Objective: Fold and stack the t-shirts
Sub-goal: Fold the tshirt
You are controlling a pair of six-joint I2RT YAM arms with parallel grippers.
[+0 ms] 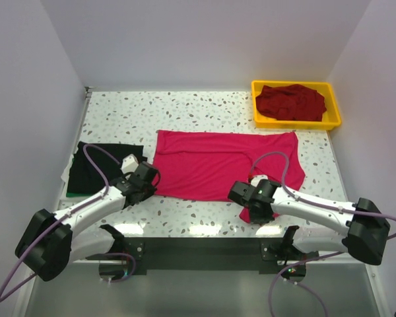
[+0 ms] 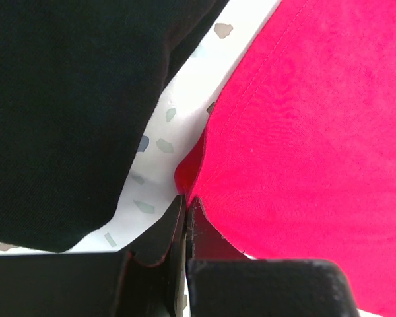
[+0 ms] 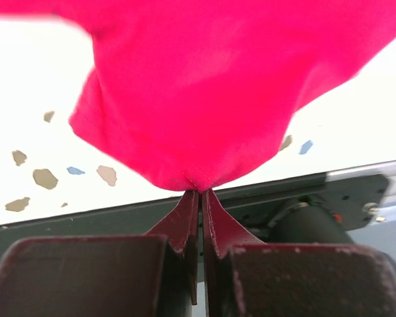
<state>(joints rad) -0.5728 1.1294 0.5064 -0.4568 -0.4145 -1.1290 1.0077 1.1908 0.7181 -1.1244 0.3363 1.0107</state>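
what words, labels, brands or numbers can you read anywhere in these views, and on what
No readable text in any view.
The bright pink-red fabric t-shirt: plain, no print or tag showing.
The black fabric t-shirt: plain.
The dark maroon fabric t-shirt: crumpled, nothing legible.
The yellow plastic tray: unmarked.

High fixed view from the near side; two close-up wrist views; all three on the pink-red t-shirt [image 1: 211, 168].

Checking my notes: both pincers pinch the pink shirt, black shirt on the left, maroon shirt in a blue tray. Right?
No: the tray holding the maroon shirt is yellow, not blue, as the top external view shows. The rest stands.
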